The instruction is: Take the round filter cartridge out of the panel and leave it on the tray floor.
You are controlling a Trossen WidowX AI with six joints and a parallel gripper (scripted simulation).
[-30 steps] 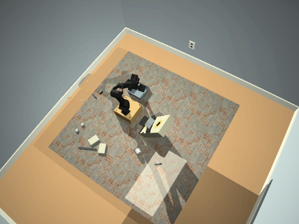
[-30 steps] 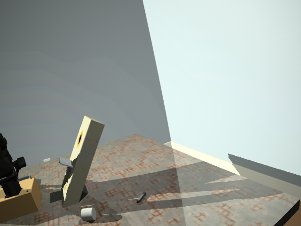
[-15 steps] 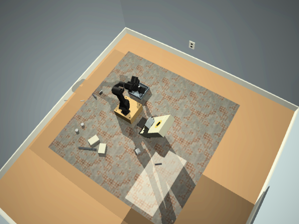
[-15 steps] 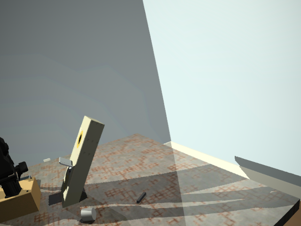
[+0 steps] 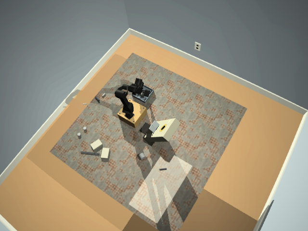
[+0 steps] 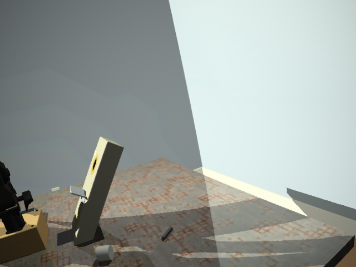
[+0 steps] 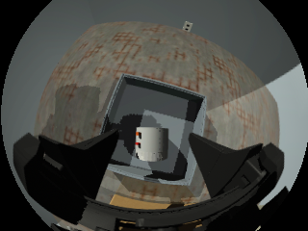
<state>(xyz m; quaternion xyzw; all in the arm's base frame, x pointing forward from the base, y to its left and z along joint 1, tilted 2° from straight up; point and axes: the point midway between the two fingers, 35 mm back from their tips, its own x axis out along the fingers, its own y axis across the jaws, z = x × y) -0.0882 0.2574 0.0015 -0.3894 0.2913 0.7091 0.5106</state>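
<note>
White with orange-red marks in its two dark slots, the round filter cartridge (image 5: 142,94) (image 7: 152,144) is lying on its side within the blue-grey rectangular tray (image 5: 149,96) (image 6: 30,209) (image 7: 164,87), its slotted face pointing toward nine o'clock in the wrist view. Around it, the black two-fingered gripper (image 5: 143,93) (image 6: 26,201) (image 7: 154,135) is standing wide, gripping nothing, with a gap showing on either side. From the tan base block (image 5: 139,111) (image 6: 43,227) (image 7: 135,200), the tray is sitting at one o'clock in the top view, the cream slanted service panel (image 5: 172,124) (image 6: 99,195) at four. Release appears to be the step in hand; whether the cartridge is fully settling I cannot tell. Next, the arm is probably needing a straight, slow lift, keeping both fingers off cartridge and walls.
</note>
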